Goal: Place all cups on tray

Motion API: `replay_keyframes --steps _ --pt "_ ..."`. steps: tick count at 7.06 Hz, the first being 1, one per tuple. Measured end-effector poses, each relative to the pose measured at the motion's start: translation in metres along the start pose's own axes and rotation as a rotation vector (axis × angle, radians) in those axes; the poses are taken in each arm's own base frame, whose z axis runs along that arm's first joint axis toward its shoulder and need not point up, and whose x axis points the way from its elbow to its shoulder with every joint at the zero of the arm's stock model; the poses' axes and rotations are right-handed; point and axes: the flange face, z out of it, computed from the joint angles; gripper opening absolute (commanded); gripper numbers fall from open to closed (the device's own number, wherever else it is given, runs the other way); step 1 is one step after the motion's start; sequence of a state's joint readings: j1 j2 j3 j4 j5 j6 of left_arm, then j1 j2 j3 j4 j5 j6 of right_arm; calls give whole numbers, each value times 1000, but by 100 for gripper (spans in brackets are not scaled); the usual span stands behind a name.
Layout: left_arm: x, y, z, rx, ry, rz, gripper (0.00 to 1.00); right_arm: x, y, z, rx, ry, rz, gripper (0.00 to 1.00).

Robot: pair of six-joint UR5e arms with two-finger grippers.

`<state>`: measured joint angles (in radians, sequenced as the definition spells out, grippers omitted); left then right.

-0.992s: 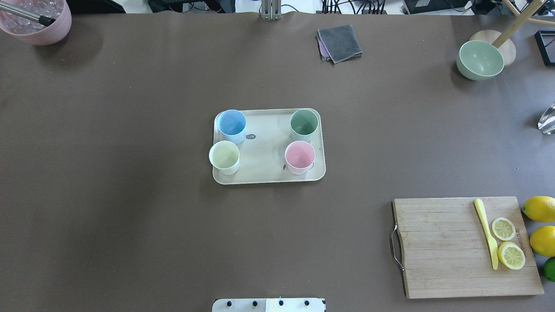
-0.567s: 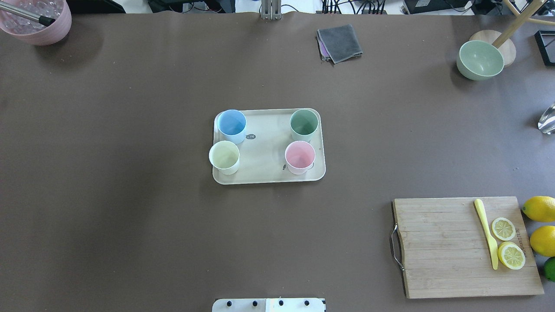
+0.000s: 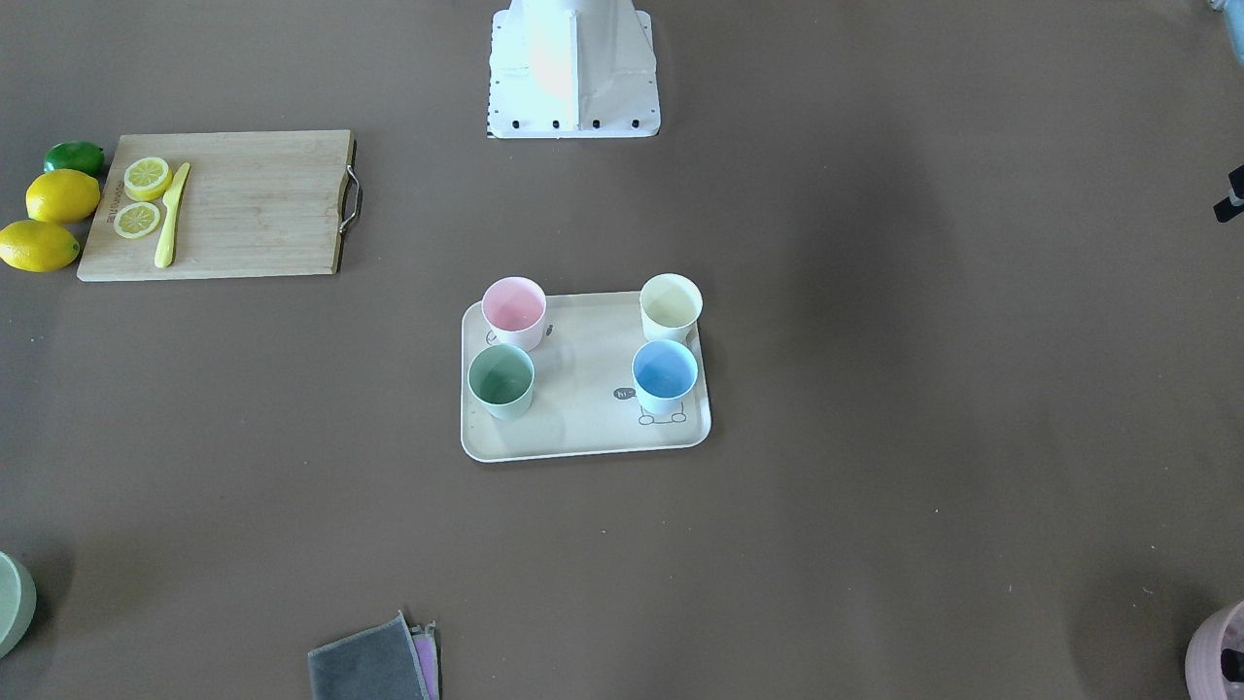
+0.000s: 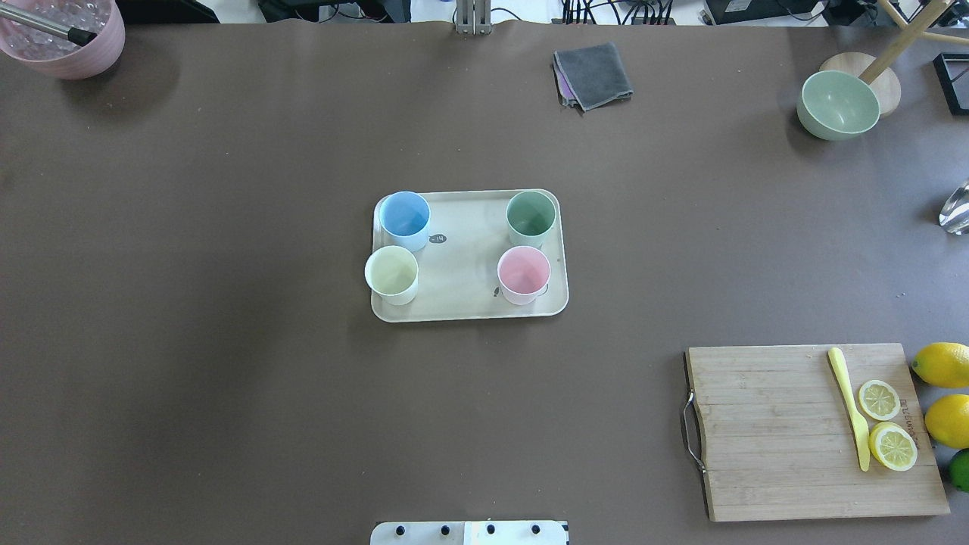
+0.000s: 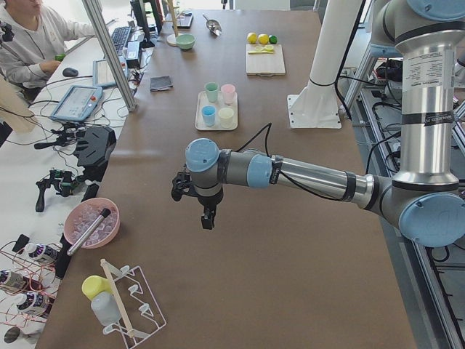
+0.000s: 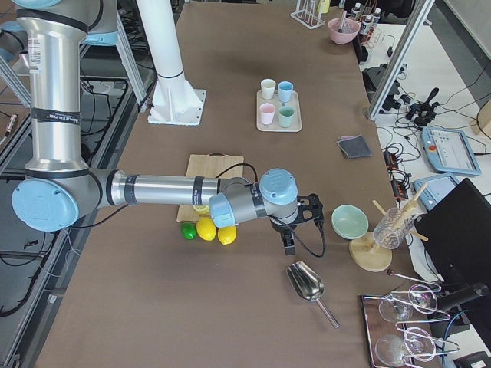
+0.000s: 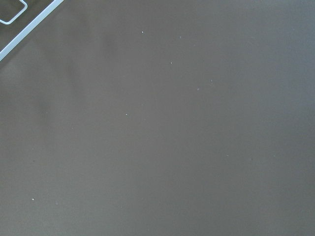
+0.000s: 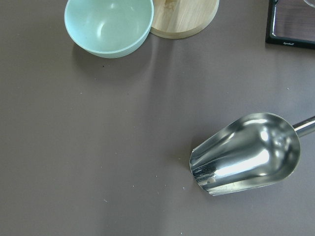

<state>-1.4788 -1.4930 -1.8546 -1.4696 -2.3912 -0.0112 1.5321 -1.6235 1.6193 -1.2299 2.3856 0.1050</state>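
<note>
Four pastel plastic cups stand on a cream tray while both robot arms hang far off at opposite ends of the worktop.

The flat rectangular tray (image 4: 465,257), with rounded corners and a raised rim, lies on the matte brown worktop (image 4: 227,378), well apart from both sets of fingers. One tapered, handleless cup stands upright near each corner: the blue cup (image 4: 404,217), green cup (image 4: 531,216), cream cup (image 4: 391,272) and pink cup (image 4: 523,272). The left fingers (image 5: 208,220) hang over bare worktop; I cannot tell whether they are apart or together. The right fingers (image 6: 288,244) hang near a shiny steel scoop (image 8: 246,155) and a smooth, round pale-green bowl (image 8: 109,24); I cannot tell their spread either.
</note>
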Motion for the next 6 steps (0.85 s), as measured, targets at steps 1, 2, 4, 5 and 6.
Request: replay_keyframes --steps 1,2,4,5,6 --pt "1 0 -2 3 -2 3 98 -1 0 0 1 -2 -5 100" --pt "0 0 -1 2 -5 1 98 -2 -1 1 1 -3 -8 100" --pt "-4 2 2 -5 -11 -6 98 -4 -2 1 1 -4 -13 100" --pt "-8 4 4 -9 -12 -15 98 -5 -3 0 2 -4 -16 100" --pt "-14 5 6 -14 -13 -25 98 -6 -5 0 5 -4 -19 100"
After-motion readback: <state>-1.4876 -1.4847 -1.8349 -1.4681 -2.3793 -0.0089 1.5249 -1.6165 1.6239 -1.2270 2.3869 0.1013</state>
